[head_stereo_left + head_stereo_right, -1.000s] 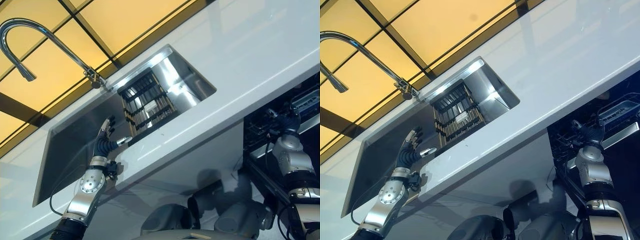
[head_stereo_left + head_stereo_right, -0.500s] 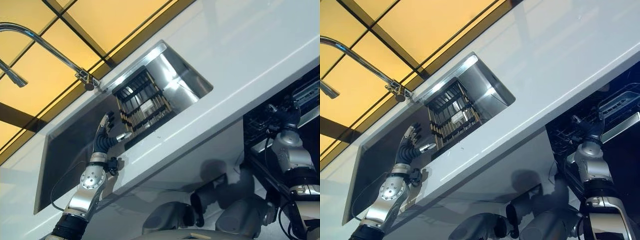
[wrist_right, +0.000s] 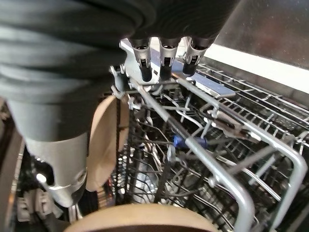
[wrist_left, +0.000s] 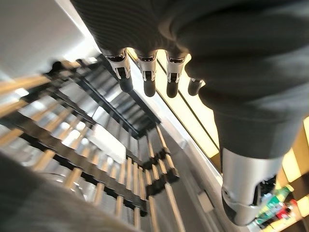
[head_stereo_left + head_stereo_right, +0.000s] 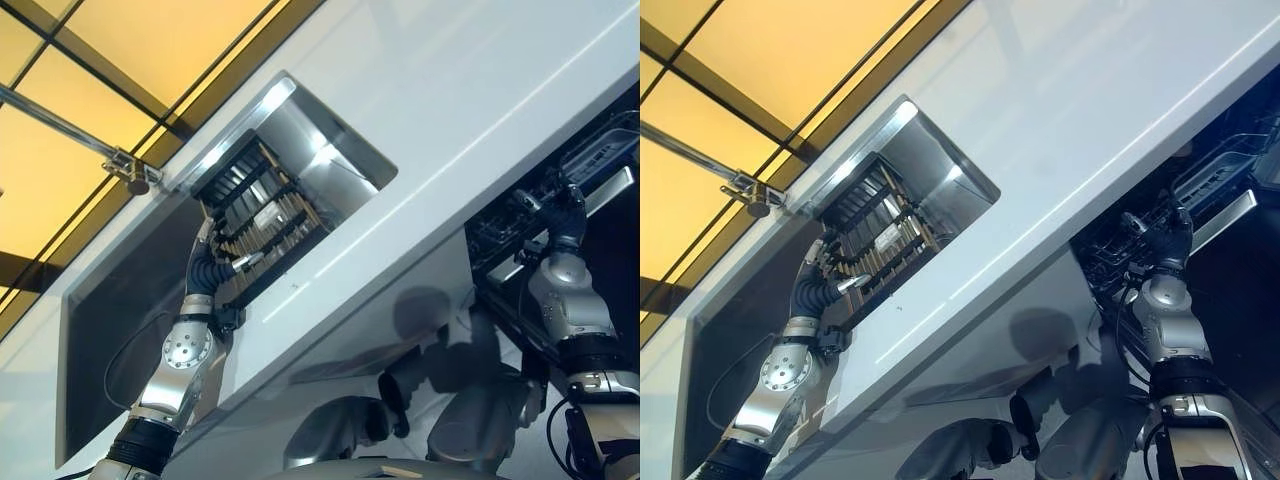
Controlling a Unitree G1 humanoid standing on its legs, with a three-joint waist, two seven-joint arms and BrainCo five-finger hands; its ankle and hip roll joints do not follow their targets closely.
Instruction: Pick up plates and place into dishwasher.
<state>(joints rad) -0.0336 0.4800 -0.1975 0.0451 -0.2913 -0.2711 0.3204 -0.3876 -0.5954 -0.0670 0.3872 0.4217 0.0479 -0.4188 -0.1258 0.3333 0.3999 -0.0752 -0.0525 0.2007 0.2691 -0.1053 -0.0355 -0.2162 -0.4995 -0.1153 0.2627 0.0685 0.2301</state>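
Note:
My left hand (image 5: 204, 268) reaches into the steel sink (image 5: 105, 310), open, its straight fingers (image 4: 147, 72) against the black dish rack (image 5: 262, 205) with wooden pegs (image 4: 118, 166). I cannot make out a plate in that rack. My right hand (image 5: 563, 212) is at the pulled-out wire dishwasher rack (image 3: 241, 150), open, fingers (image 3: 161, 60) over its rim and holding nothing. A tan plate (image 3: 103, 145) stands on edge in the rack under that hand. The rim of a second tan plate (image 3: 140, 220) shows closer to the wrist.
A white countertop (image 5: 480, 90) runs around the sink, with the faucet base (image 5: 122, 168) behind it. The dishwasher opening (image 5: 610, 220) lies under the counter's front edge at the right. Yellow wall panels (image 5: 150, 50) back the counter.
The whole picture has shifted, so the camera moved. My left hand has moved across to the dish rack. My right hand stays at the dishwasher rack.

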